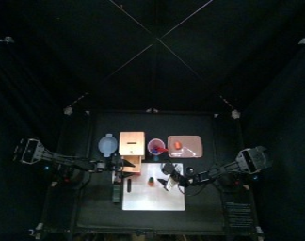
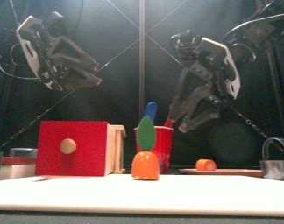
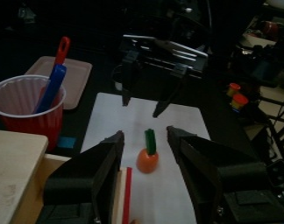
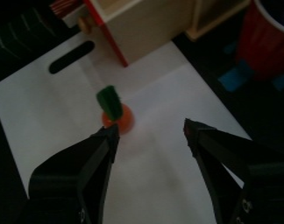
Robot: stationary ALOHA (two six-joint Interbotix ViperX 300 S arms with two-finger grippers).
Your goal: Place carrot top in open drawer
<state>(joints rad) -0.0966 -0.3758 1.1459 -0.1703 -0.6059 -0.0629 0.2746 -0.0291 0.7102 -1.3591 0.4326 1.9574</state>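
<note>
The carrot top point(image 3: 147, 160), a small orange piece with a green stalk, stands upright on the white sheet point(image 3: 209, 140); it also shows in the front view point(image 2: 145, 164) and in the right wrist view point(image 4: 115, 117). My left gripper point(image 3: 145, 134) is open, its jaws either side of the piece and short of it. Facing it, my right gripper point(image 4: 149, 128) is open too and hangs above the sheet just beyond the piece. The open drawer point(image 1: 131, 143) is the pale tan box behind the sheet, with a red front and round knob point(image 2: 72, 149).
A red cup point(image 2: 163, 147) holding a blue utensil stands beside the drawer. To its right, a pinkish tray point(image 1: 184, 145) carries a small orange item. A grey cup point(image 2: 277, 162) sits at the far right, a bluish round object point(image 1: 108, 145) left of the drawer.
</note>
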